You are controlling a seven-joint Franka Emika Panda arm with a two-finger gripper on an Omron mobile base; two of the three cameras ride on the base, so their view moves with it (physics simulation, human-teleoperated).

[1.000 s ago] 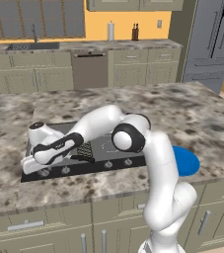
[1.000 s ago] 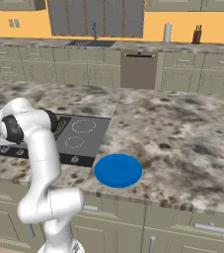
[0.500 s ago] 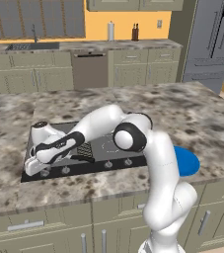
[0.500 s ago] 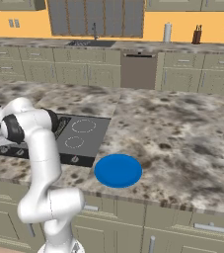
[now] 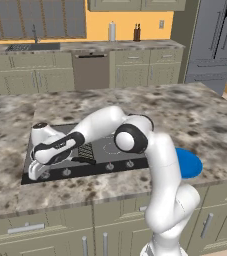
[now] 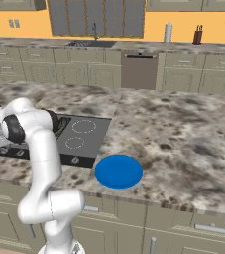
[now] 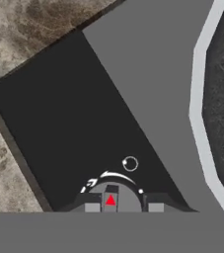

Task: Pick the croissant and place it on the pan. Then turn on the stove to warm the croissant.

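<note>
One arm bends low across the middle of the left base view, its white hand reaching down to the front left corner of the stove (image 5: pixel 110 150). The claw (image 5: pixel 35 170) sits at the stove's front edge, over the leftmost knob in the row. In the hand view, near the bottom centre, a round grey knob (image 7: pixel 111 196) with a red triangle mark sits between the two finger tips (image 7: pixel 91 205), which stand close on either side of it; the jaws are open around the knob. Above it lies the dark stove surface, and the pale rim of the pan (image 7: pixel 202 113) curves down the right side of that frame, with the pan's dark inside beyond it. Speckled stone counter (image 7: pixel 29 29) fills the upper left corner. In the right base view, a blue plate (image 6: pixel 118 171) lies on the counter in the lower middle, just right of the stove (image 6: pixel 84 139). I cannot make out the croissant anywhere.
</note>
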